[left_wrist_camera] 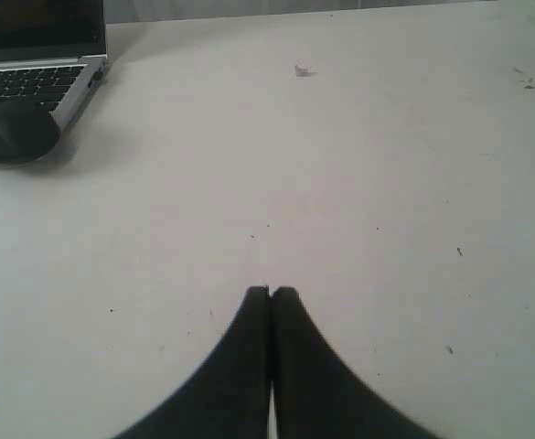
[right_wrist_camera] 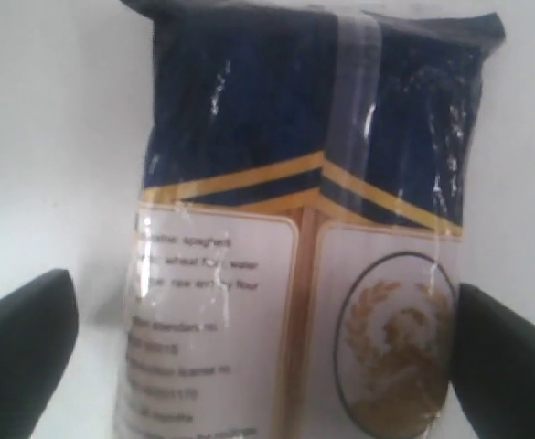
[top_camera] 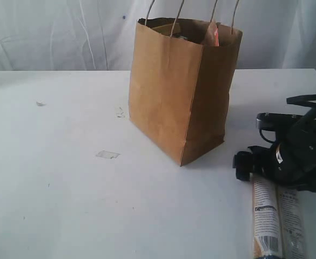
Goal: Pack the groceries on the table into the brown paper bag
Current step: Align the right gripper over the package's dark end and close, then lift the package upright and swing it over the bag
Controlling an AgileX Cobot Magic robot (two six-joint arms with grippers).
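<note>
Kraft stock, one unit: brown paper bag [top_camera: 179, 91], tall and rectangular, upright on the table [top_camera: 66, 205] toward the middle of its far edge, mouth open, thin string handles [top_camera: 174, 16] standing up above the rim. Contents, as far as the mouth shows them: an orange strip [top_camera: 215, 35] pokes up at the bag's right rear corner, the rest of that item hidden by the bag wall; a dark shape [top_camera: 182, 38] sits lower inside, too shadowed to identify. Outside the bag: long beige printed packet [top_camera: 276, 221], lying flat at the table's near right corner, dark blue at one end with gold bands, printed panels and a round gold emblem. Right gripper [right_wrist_camera: 267, 352] sits over the packet's far end with jaws spread wide, its fingers [right_wrist_camera: 25, 347] straddling the packet, one clear of it and the other just beside its edge; nothing is gripped. Left gripper [left_wrist_camera: 271, 293] is pressed fully closed and empty above bare table. Sundries: pale flat scrap [top_camera: 107, 155] left of the bag; laptop [left_wrist_camera: 38, 55] and a black rounded object [left_wrist_camera: 16, 128] at a table edge in the left wrist view.
</note>
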